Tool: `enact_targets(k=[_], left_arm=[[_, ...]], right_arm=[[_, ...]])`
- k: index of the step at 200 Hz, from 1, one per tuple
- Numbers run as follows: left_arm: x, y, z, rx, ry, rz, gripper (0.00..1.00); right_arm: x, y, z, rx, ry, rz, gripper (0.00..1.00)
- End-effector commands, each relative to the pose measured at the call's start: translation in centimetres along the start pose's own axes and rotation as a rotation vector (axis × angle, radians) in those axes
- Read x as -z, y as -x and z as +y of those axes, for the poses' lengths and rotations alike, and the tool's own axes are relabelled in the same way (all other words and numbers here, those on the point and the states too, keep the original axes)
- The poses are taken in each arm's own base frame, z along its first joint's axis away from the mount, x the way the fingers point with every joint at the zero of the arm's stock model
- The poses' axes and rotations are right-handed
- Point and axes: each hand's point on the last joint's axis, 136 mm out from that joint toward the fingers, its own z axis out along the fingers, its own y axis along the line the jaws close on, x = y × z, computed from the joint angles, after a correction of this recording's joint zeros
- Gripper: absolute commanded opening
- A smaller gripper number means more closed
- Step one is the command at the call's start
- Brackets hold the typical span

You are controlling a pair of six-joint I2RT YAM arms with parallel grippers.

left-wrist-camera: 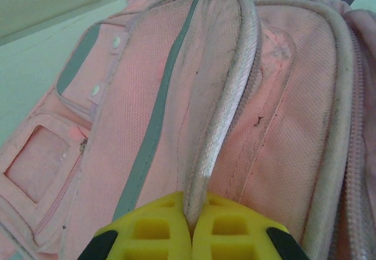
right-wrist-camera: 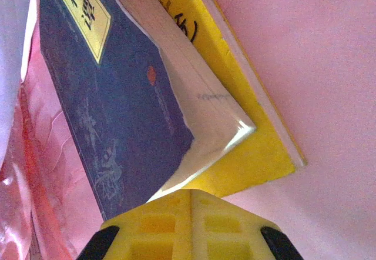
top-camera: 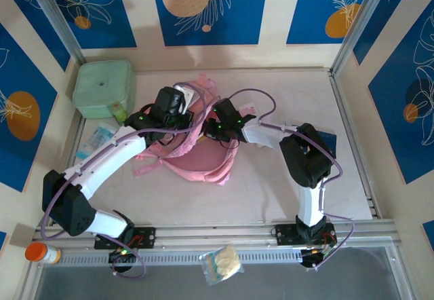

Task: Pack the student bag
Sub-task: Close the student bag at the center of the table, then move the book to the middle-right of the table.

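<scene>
The desk (top-camera: pixel 271 191) is pale and boxed in on three sides by blue-and-cream panels (top-camera: pixel 203 8), with a metal rail (top-camera: pixel 237 232) along its near edge. The pink student bag (top-camera: pixel 196 161) lies slumped at the middle of the desk, straps trailing toward you. From above, both arms cross over its upper half, so you cannot make out its opening there.

Your left hand (left-wrist-camera: pixel 191 225) is closed tight, its yellow fingertips (left-wrist-camera: pixel 141 233) pinching a pale piped edge of the bag's flap that rises up and away from it. Your right hand (right-wrist-camera: pixel 191 225) is down among pink fabric, its fingertips pressed together. Nothing can be seen between them, though the corner of a blue book (right-wrist-camera: pixel 117 95) sits just above them. A yellow book (right-wrist-camera: pixel 258 154) lies against the blue one. Both are cut off at the top of the right wrist view, and their lettering shows in part.

A mint-green case (top-camera: pixel 103 87) fills the far left corner, well apart from the bag. A dark blue flat thing (top-camera: pixel 327 139) pokes out from under the right arm, mostly hidden. Pale packets (top-camera: pixel 100 137) lie near the left wall, partly under the left arm.

The bare desk lies right of the bag and in front of it. The left side is crowded.

Beyond the rail are a clear packet (top-camera: pixel 221 265) and an orange-capped bottle (top-camera: pixel 42 253).
</scene>
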Motion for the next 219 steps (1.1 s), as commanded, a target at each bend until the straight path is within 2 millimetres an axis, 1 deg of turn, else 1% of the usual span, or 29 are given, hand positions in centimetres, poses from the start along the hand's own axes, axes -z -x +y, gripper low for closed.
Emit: enact_targets(k=[1, 13, 28, 39, 58, 73, 93, 102, 120, 130, 137, 161, 184, 202, 219], left_arm=[[1.6, 2.1, -0.5, 0.047, -0.05, -0.094, 0.0], [1.4, 1.8, -0.8, 0.055, -0.063, -0.084, 0.0], [0.9, 1.2, -1.2, 0.075, -0.088, -0.067, 0.0], [0.6, 0.6, -1.8, 0.091, -0.117, -0.053, 0.0], [-0.4, -0.9, -2.9, 0.108, -0.168, -0.011, 0.0], [-1.1, -2.4, -3.2, 0.135, -0.185, 0.02, 0.0], [-2.1, -4.5, -4.0, 0.16, -0.218, 0.054, 0.0], [-2.4, -5.2, -4.2, 0.177, -0.232, 0.071, 0.09], [-2.4, -6.5, -5.0, 0.214, -0.275, 0.104, 0.32], [-2.2, -7.1, -5.5, 0.234, -0.303, 0.118, 0.39], [-1.9, -7.5, -5.7, 0.248, -0.32, 0.126, 0.42], [-0.8, -8.1, -6.6, 0.332, -0.372, 0.11, 0.5], [-0.1, -8.2, -7.6, 0.403, -0.426, 0.097, 0.55], [0.3, -7.9, -9.0, 0.417, -0.462, 0.082, 0.57], [0.3, -7.5, -10.6, 0.404, -0.495, 0.074, 0.59]], right_arm=[[2.3, -0.4, 1.4, -0.002, 0.071, -0.005, 0.0], [4.1, -0.6, 1.1, -0.003, 0.084, -0.016, 0.0], [6.1, -0.9, -0.2, -0.019, 0.075, -0.027, 0.0], [8.1, -1.0, -0.9, -0.022, 0.069, -0.039, 0.01], [11.1, -1.2, -3.5, -0.039, -0.02, -0.062, 0.01], [13.6, -1.3, -5.4, -0.046, -0.079, -0.088, 0.02], [16.3, -1.5, -7.8, -0.076, -0.131, -0.11, 0.03], [17.3, -1.3, -9.0, -0.106, -0.147, -0.122, 0.04], [19.4, -0.9, -10.9, -0.16, -0.162, -0.153, 0.08], [20.2, -0.8, -12.1, -0.186, -0.179, -0.171, 0.11], [20.7, -0.7, -12.8, -0.204, -0.19, -0.184, 0.14], [21.9, -0.6, -16.1, -0.308, -0.243, -0.194, 0.31], [22.5, -0.2, -18.3, -0.366, -0.296, -0.212, 0.44], [22.9, 0.9, -20.0, -0.405, -0.362, -0.241, 0.49], [23.5, 2.7, -21.9, -0.449, -0.422, -0.29, 0.51]])
